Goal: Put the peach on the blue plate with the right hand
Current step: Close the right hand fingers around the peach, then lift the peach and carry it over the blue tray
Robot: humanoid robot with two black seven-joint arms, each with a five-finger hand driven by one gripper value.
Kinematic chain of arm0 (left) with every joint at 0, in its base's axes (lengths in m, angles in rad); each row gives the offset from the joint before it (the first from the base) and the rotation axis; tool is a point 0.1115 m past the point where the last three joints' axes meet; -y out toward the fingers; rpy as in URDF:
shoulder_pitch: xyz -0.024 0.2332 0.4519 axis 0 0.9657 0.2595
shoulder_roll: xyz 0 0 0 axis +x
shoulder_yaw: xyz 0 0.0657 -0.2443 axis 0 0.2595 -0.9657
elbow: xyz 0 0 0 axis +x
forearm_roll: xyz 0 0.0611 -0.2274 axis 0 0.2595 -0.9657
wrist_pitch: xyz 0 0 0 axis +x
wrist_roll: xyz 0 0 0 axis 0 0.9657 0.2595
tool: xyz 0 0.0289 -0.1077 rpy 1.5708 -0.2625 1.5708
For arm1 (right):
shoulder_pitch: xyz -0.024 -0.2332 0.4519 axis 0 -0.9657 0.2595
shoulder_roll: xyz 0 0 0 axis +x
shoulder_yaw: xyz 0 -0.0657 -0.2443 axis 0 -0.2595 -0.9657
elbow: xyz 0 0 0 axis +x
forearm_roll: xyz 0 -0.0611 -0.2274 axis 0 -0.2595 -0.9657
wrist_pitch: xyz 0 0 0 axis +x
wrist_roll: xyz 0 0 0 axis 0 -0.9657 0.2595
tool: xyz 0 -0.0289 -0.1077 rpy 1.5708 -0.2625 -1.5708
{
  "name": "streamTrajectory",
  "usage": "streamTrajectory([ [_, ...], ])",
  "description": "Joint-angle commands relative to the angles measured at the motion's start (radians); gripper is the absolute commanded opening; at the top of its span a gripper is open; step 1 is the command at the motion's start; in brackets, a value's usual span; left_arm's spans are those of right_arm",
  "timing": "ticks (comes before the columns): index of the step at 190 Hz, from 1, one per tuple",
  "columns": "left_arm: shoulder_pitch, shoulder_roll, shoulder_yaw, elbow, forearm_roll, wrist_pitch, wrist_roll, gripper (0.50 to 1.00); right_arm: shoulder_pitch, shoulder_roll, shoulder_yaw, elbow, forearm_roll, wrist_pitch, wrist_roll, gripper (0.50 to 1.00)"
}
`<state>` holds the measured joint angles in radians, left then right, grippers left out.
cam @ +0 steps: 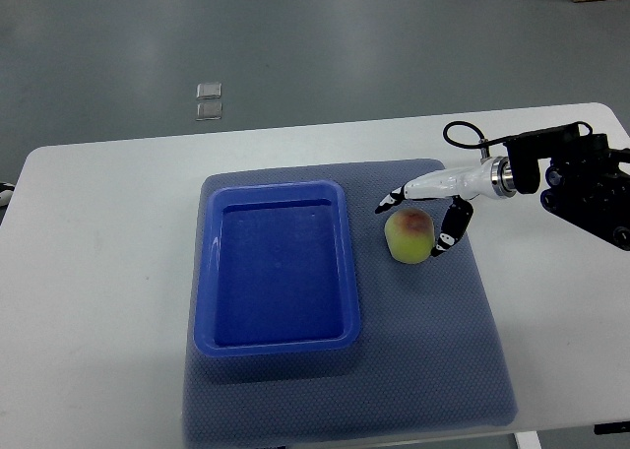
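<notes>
— Right hand [421, 218], white with black-tipped fingers, sits spread around the fruit with nothing clamped: one finger reaches over the far side, another curls down the near right side. Is that a grip?

— Not that I can judge. The fingers [453, 228] bracket it, but whether they press on it I cannot tell. Start from the big things: the white tabletop [98, 272] carries a grey-blue textured mat [433, 370], and everything lies on that.

— And the target?

— The deep blue rectangular plastic tray [212, 272], serving as the blue plate, lies to the hand's left, near but clearly apart, with a raised rim to clear.

— Then the fruit?

— The small round yellow-green peach with a red blush [409, 236] rests on the mat right between the fingers, beside the tray's right wall.

— So how to do it well?

— Close evenly on opposite sides so the round fruit doesn't squirt out, lift above the rim, then carry it left.

— The left arm?

— Not visible.
</notes>
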<state>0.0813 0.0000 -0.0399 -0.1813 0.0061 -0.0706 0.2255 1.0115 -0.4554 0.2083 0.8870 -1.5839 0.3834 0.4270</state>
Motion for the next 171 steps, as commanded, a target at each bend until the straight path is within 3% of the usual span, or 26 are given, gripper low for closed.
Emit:
streamTrajectory([
  [1,0.0,0.0,0.0,0.0,0.0,0.0,0.0,1.0,-0.001,0.0,0.002,0.001,0.004,-0.005,0.003,0.795],
  [4,0.0,0.0,0.0,0.0,0.0,0.0,0.0,1.0,-0.001,0.0,0.002,0.001,0.004,-0.005,0.003,0.795],
  [5,0.0,0.0,0.0,0.0,0.0,0.0,0.0,1.0,-0.001,0.0,0.002,0.001,0.005,-0.005,0.006,0.754],
  [22,0.0,0.0,0.0,0.002,0.0,0.0,0.0,1.0,-0.002,0.0,0.0,0.001,0.002,-0.005,0.026,0.691],
  [85,0.0,0.0,0.0,0.003,0.0,0.0,-0.002,1.0,0.012,-0.006,0.017,0.001,0.009,-0.005,0.069,0.511],
  [142,0.0,0.0,0.0,0.003,-0.002,0.0,-0.002,1.0,0.133,0.003,0.022,0.001,0.044,0.008,0.093,0.5],
  [171,0.0,0.0,-0.002,0.003,0.0,0.0,-0.003,1.0,0.188,0.061,0.02,0.001,0.09,0.012,0.11,0.5],
])
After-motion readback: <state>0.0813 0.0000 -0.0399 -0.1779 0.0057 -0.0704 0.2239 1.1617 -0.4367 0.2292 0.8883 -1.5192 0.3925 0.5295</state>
